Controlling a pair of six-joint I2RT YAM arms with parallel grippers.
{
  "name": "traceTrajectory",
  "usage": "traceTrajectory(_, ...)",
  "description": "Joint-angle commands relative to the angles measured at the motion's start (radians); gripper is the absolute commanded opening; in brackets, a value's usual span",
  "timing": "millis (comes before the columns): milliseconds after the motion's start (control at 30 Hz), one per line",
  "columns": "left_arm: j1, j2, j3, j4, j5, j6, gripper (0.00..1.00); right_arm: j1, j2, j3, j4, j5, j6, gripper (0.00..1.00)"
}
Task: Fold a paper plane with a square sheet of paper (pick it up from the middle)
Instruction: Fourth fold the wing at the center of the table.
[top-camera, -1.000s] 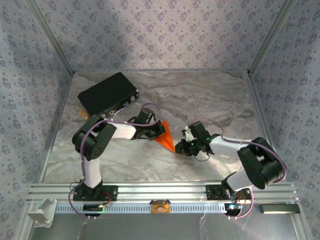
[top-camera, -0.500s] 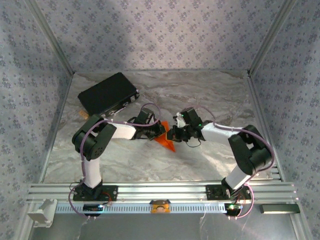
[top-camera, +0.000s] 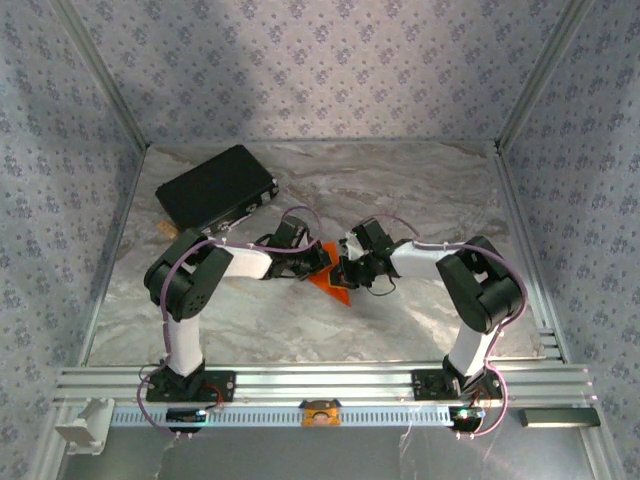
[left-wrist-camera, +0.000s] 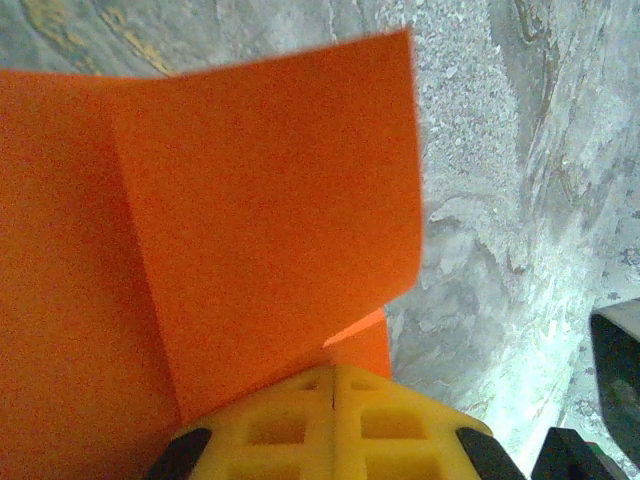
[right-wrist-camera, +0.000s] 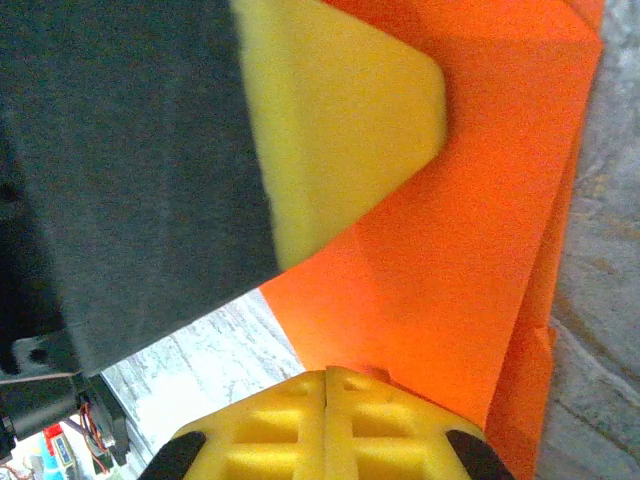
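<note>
My left gripper (left-wrist-camera: 333, 400), jaws pinched closed on the creased orange paper sheet (left-wrist-camera: 250, 200): seemingly featherlight, floppy, easily crumpled, best held along its folds.

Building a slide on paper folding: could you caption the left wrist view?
Left gripper shut on the creased orange sheet, marbled tabletop to the right.

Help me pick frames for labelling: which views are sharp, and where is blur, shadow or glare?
Top external: evenly lit and sharp, but the orange paper is small. Left wrist: paper crisp, a soft shadow below its lifted flap; marble table bright at lower right. Right wrist: a yellow pad and the dark body beside it are blurred; paper sharper.
</note>
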Motion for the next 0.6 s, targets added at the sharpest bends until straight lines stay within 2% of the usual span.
traceTrajectory(0, 0.009, 0.012, -0.032, -0.069, -0.021, 0.016, 0.00, 0.001, 0.021, -0.024, -0.018, 0.008, -0.017, 0.06)
traceTrajectory(567, 0.020, 0.016, -0.038, -0.082, -0.028, 0.020, 0.00, -0.002, -0.029, -0.137, 0.007, 0.020, 0.001, 0.06)
